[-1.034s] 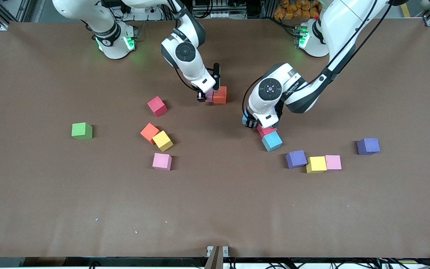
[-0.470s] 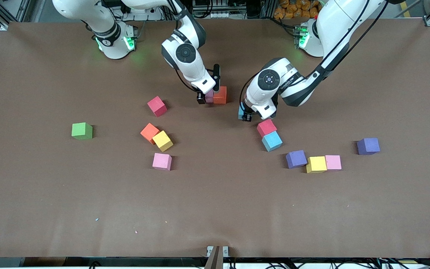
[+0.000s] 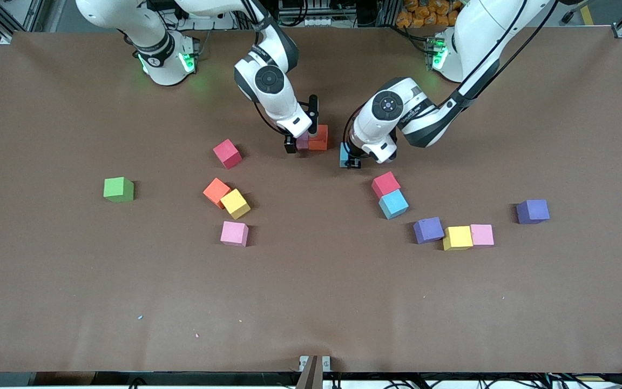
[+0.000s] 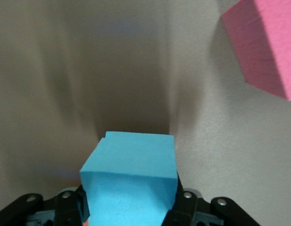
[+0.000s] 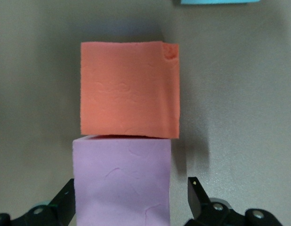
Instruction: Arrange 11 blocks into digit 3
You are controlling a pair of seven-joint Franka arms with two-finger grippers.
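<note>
My right gripper [image 3: 299, 143] [image 5: 130, 193] stands open around a lilac-pink block [image 3: 303, 141] [image 5: 122, 183] that rests on the table. That block touches an orange block [image 3: 318, 138] [image 5: 129, 89]. My left gripper [image 3: 347, 158] [image 4: 129, 207] is shut on a light blue block [image 3: 344, 155] [image 4: 131, 174]. It hangs low over the table beside the orange block, toward the left arm's end. A sliver of the light blue block [image 5: 214, 1] shows in the right wrist view. No digit 3 figure shows, only this touching pair.
Loose blocks: dark red [image 3: 227, 153], orange [image 3: 216, 192], yellow [image 3: 235, 203], pink [image 3: 234, 233], a dark red [image 3: 386, 184] [image 4: 265, 47] and light blue [image 3: 393, 203] pair, purple [image 3: 428, 229], yellow [image 3: 457, 237], pink [image 3: 481, 235], purple [image 3: 532, 211]. A green cube [image 3: 119, 189] sits toward the right arm's end.
My right gripper has opened and let go of the lilac-pink block beside the orange one. My left gripper has carried the light blue block from beside the dark red and light blue pair toward the orange block.
</note>
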